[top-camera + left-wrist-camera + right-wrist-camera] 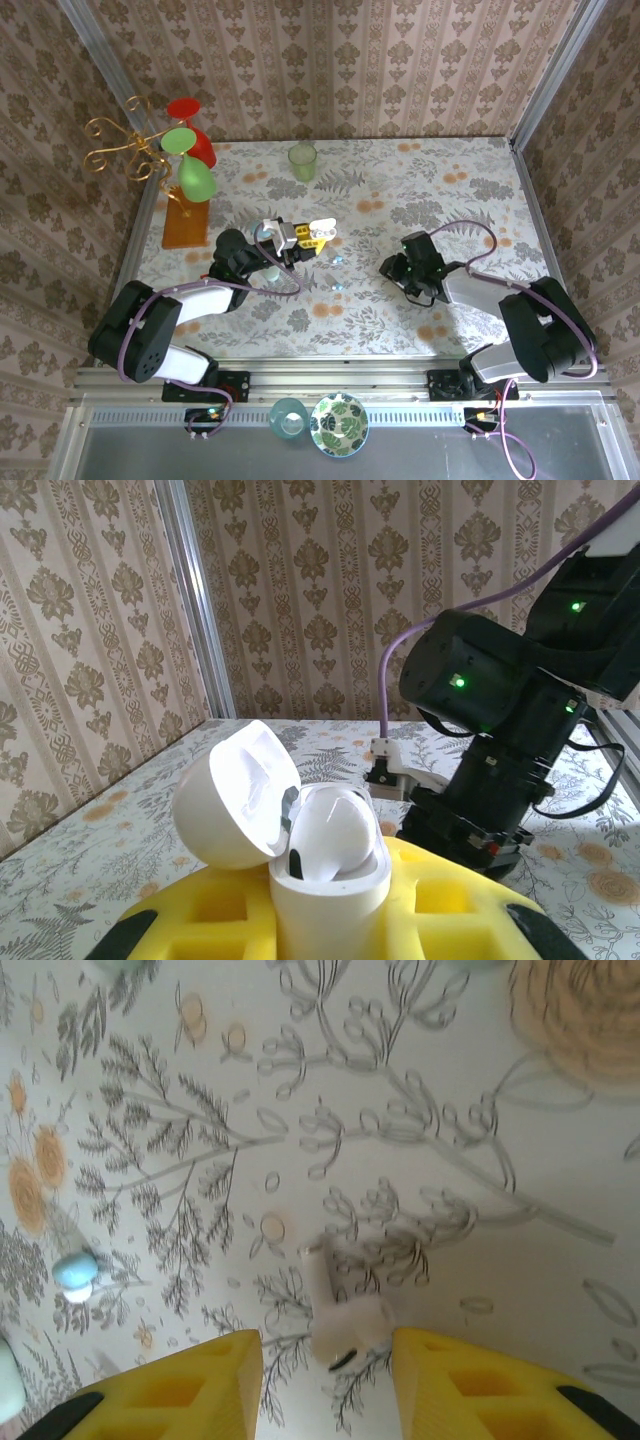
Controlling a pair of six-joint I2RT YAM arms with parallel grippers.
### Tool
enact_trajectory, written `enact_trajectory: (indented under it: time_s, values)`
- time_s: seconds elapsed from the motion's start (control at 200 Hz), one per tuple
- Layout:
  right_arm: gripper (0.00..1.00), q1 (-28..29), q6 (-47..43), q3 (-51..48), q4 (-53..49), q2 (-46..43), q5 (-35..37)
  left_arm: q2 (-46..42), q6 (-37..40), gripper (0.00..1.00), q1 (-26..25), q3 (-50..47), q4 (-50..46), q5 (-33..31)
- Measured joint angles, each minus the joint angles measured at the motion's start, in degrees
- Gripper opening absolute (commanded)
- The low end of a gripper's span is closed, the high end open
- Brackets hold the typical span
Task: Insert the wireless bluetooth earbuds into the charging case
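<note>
Right claw (pixel 327 1380), closest to view, stands open, its yellow fingers (pixel 190 1390) either side of a white earbud (pixel 345 1328) lying on the floral desk (pixel 520 1190); a small light blue and white object lies well apart. Left claw (pixel 330 925) is clamped on the white charging case (pixel 330 865), lid open. Pickup appears under way; next comes closing on the earbud, then carrying it to the case.

Wallpapered robot test booth; aluminium frame (pixel 340 382), floral tabletop (pixel 420 190)
</note>
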Motion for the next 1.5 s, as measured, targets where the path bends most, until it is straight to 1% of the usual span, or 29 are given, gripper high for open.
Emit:
enact_trajectory:
  time_s: [0.23, 0.54, 0.655, 0.8, 0.94, 1.04, 1.175, 1.32, 1.5]
  values:
    - [0.36, -1.5, -2.5, 3.0, -0.2, 4.3, -0.8, 0.0, 0.0, 0.0, 0.0, 0.0, 0.0, 0.0]
    - [0.35, -2.9, -9.7, 10.8, -4.6, 11.0, -5.4, -0.2, 0.0, 0.0, 0.0, -0.1, 0.0, 0.0]
    - [0.35, -3.0, -12.3, 12.5, -4.0, 12.3, -7.1, -0.9, 0.0, 0.0, 0.1, -0.1, -0.4, 0.0]
    - [0.39, -3.0, -15.4, 13.0, -4.1, 10.6, -7.3, -1.4, 0.0, 0.0, 0.1, -0.1, -0.6, 0.0]
    - [0.38, -3.0, -16.1, 11.5, -5.0, 4.1, -3.8, -1.4, 0.0, 0.0, 0.1, -0.1, -1.0, 0.0]
    - [0.37, -3.1, -16.1, 10.6, -6.1, 1.3, -2.9, -1.4, 0.0, 0.0, 0.1, -0.1, -1.3, 0.0]
    - [0.34, -3.1, -15.7, 8.3, -6.8, 1.0, -2.8, -1.3, 0.0, 0.0, 0.1, -0.1, -1.3, 0.0]
    - [0.33, -3.1, -15.2, 6.3, -7.6, 1.2, -2.9, -1.3, 0.0, 0.0, 0.1, -0.1, -1.2, 0.2]
    - [0.32, -3.1, -15.1, 6.1, -6.3, 3.9, -4.7, -1.3, 0.0, 0.0, 0.1, -0.1, -1.2, 0.2]
